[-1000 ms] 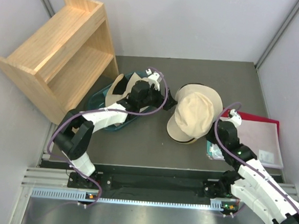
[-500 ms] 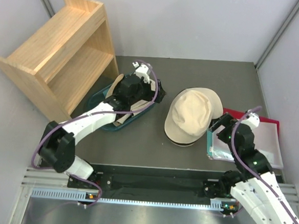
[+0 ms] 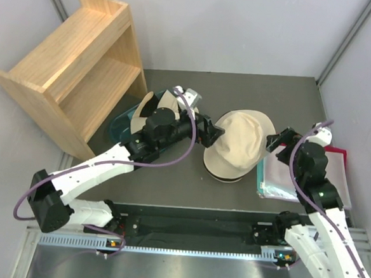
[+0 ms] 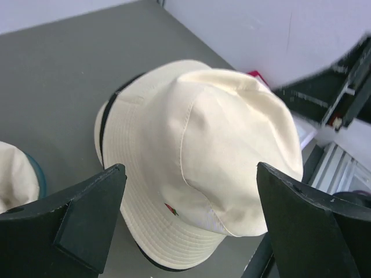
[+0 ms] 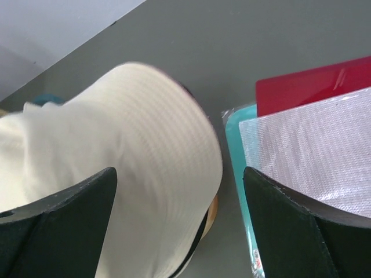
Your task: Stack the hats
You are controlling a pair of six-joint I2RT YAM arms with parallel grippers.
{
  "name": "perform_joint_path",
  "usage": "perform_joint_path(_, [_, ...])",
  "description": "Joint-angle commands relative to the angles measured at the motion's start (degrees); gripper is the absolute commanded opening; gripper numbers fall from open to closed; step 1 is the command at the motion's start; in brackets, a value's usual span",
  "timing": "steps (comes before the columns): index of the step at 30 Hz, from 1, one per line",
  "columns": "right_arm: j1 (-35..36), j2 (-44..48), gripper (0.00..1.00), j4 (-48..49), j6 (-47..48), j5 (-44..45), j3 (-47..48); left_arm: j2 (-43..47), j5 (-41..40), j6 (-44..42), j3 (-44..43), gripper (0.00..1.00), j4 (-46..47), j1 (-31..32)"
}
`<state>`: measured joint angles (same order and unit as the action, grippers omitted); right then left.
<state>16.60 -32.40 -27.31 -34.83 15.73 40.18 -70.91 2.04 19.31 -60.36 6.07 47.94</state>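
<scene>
A cream bucket hat [image 3: 239, 146] with a black lining edge tops the pile at the table's middle; the left wrist view shows its crown and brim [image 4: 203, 145]. My left gripper [image 3: 210, 133] hangs open just left of that pile, its fingers [image 4: 87, 214] wide on either side of the brim without touching it. On the pile's right, my right gripper [image 3: 279, 140] is open and holds nothing, close to the brim [image 5: 145, 174]. Under that brim a bit of another hat's tan brim peeks out. Another cream hat [image 3: 148, 106] lies in the teal tub [image 3: 119, 127].
A wooden shelf unit [image 3: 76, 61] lies tilted at the back left. A red folder [image 5: 313, 84] and a clear pouch with a teal edge [image 5: 301, 156] lie flat at the right, just under my right arm. Grey walls close in the table.
My right gripper has opened, let go of the top hat and pulled back to the right. My left arm has risen beside the hat pile, staying open.
</scene>
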Motion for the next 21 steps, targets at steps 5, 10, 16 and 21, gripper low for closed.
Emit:
perform_joint_path(5, [-32.04, -5.74, 0.84, 18.15, 4.43, -45.62, -4.23, -4.05, 2.53, 0.20, -0.64, 0.98, 2.72, 0.92])
perform_joint_path(10, [-38.57, -6.53, 0.81, 25.98, 3.63, -55.53, -9.50, -3.70, 2.18, 0.20, 1.12, 0.99, 5.09, 0.84])
perform_joint_path(16, [-38.92, -11.01, 0.77, 36.09, 1.61, -61.34, -15.04, -5.90, 3.49, 0.47, -0.63, 0.99, 5.80, 0.84])
perform_joint_path(21, [-38.93, -14.35, 0.76, 42.77, 2.13, -62.48, -16.28, -8.18, 4.11, 0.90, -1.60, 0.99, 6.59, 0.75])
